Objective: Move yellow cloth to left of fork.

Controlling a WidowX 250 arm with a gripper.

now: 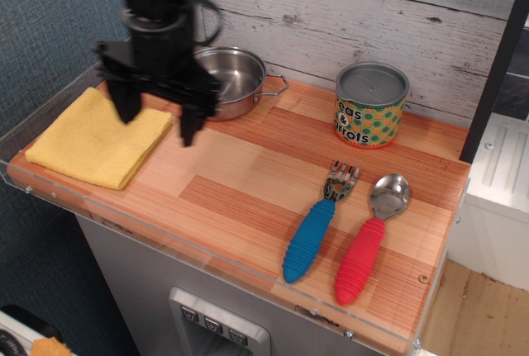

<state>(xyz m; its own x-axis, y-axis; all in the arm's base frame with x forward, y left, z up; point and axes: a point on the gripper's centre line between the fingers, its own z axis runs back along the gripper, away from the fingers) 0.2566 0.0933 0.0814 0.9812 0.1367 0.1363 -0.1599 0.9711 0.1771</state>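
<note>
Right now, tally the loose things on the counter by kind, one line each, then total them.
Cloths: 1, the yellow cloth
Utensils: 2, the fork and the red-handled spoon
Pots: 1, the steel pot
Cans: 1, the peas and carrots can
Total: 5

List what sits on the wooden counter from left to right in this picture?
yellow cloth → steel pot → fork → red-handled spoon, with the can of peas and carrots behind those two.
</note>
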